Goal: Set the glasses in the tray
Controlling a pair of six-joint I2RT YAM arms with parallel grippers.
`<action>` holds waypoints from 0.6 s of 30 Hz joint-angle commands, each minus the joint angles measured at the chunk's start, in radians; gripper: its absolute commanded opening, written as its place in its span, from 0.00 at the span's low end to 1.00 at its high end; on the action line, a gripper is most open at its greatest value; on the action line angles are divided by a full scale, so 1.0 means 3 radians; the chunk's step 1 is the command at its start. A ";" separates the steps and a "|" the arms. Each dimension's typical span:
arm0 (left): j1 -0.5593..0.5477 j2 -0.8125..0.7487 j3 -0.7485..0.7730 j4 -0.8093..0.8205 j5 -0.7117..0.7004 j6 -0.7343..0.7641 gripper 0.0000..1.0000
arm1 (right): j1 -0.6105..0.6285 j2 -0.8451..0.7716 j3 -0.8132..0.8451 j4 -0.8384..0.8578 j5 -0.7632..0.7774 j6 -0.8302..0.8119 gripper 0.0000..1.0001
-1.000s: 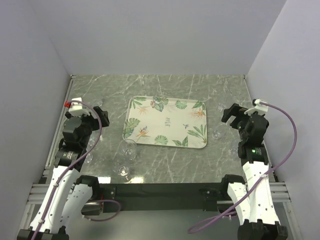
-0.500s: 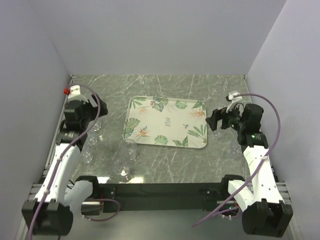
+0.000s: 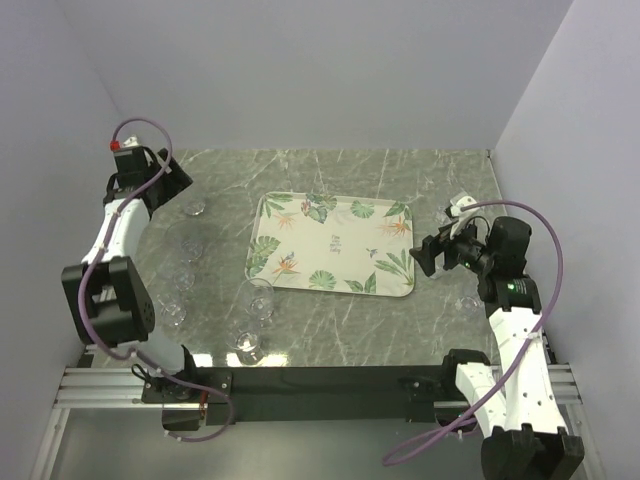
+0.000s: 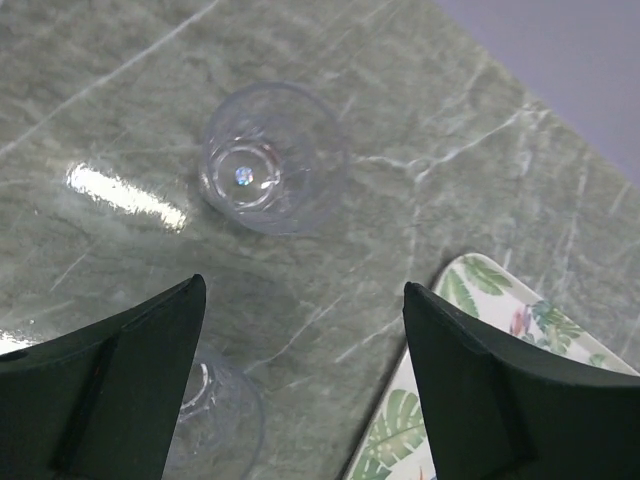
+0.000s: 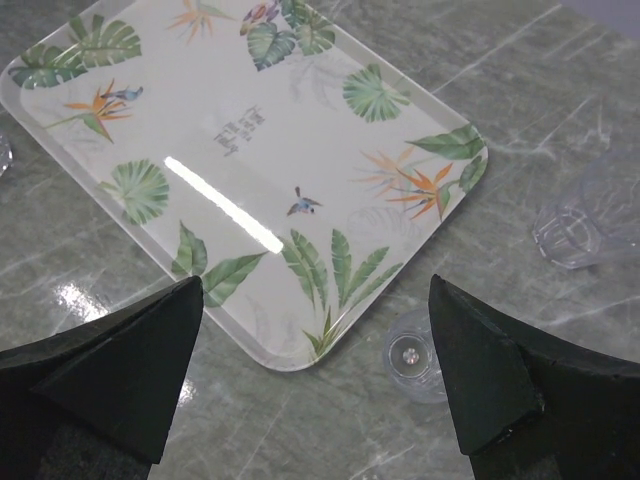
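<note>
Left claw [image 4: 300, 300] spread, nothing held, aimed at a glass [image 4: 272, 157] on the counter [image 4: 480, 120]; right claw [image 5: 315, 290] spread over the tray [image 5: 200, 110] edge. Approach phase. Next: drop, straddle glass, pinch.

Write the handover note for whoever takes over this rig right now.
Left gripper: jaws open, empty, above a glass at the far left of the table.
Right gripper: jaws open, empty, near the right edge of the tray; a second glass stands beside that edge.
Done: nothing; no glass is in the tray.
Left: all the glasses, scattered on the table to both sides of the tray.
</note>
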 commanded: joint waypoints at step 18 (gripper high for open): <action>0.0037 0.1141 0.1053 -0.0578 -0.0491 -0.0099 0.57 | -0.0001 0.0014 0.0065 -0.0023 0.0052 -0.0116 1.00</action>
